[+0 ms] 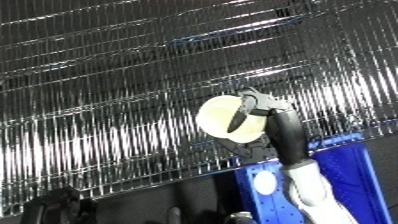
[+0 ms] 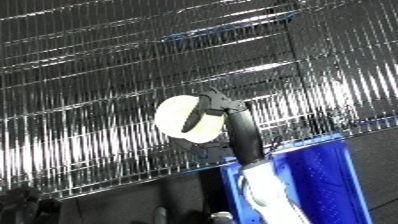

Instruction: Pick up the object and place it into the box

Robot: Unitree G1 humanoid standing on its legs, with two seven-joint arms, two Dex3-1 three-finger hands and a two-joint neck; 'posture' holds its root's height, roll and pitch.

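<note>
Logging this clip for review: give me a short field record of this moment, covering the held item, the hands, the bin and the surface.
object: pale yellow round object, lifted above the wire surface
right hand: right hand with black fingers curled round the object
left hand: partly in view at the lower left edge
bin: blue bin at lower right, below and beside the held object
surface: shiny wire-mesh shelf fills most of the view
task state: object picked up, not yet in the bin

Raised right robot hand, fingers curled
</note>
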